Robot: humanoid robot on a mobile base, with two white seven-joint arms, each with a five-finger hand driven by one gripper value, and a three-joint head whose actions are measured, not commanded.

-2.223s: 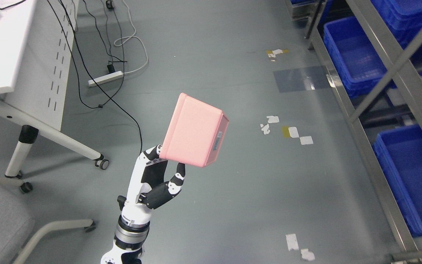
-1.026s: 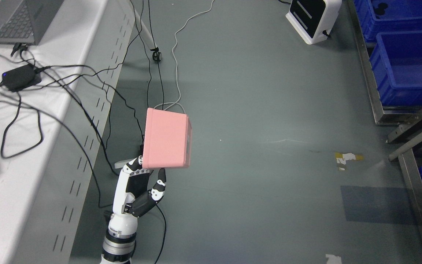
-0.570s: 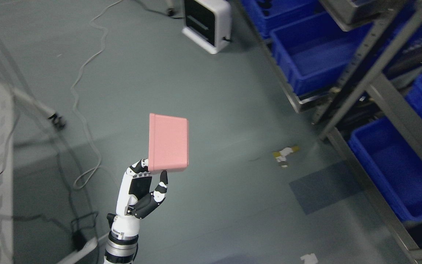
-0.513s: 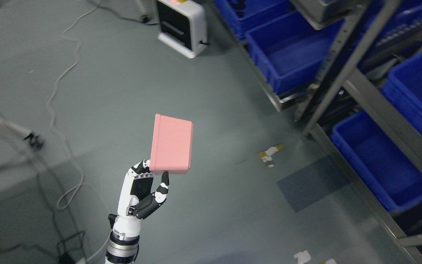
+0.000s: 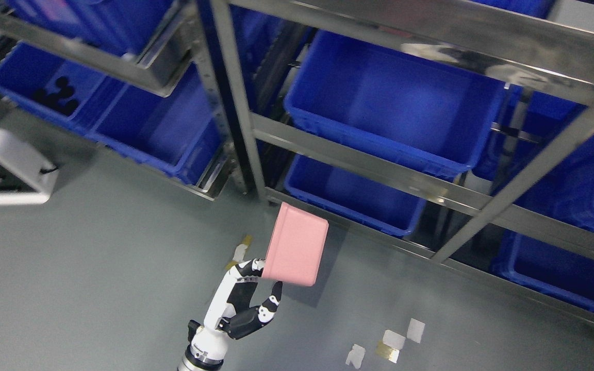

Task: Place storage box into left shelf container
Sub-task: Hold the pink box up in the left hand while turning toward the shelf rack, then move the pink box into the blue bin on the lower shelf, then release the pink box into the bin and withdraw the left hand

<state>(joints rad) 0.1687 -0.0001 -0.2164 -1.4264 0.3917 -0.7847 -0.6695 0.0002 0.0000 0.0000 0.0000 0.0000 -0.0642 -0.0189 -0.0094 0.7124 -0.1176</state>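
Storage box (image 5: pixel 297 245) — plain pink, smooth-sided, tilted — sits pinched at its lower edge by the left hand (image 5: pixel 245 306).

Readable text: none in the head view.
Pink storage box (image 5: pixel 296 245): plain faces, no legible label.
Blue shelf containers (image 5: pixel 390 103): no print or numbers legible.
White device (image 5: pixel 3 167), far left on floor: no brand legible.
Floor tape scraps (image 5: pixel 387 344), near right: blank, no writing.

Single head view, steeply downward over floor (image 5: pixel 96 268) toward nearby shelf rack (image 5: pixel 359 159).
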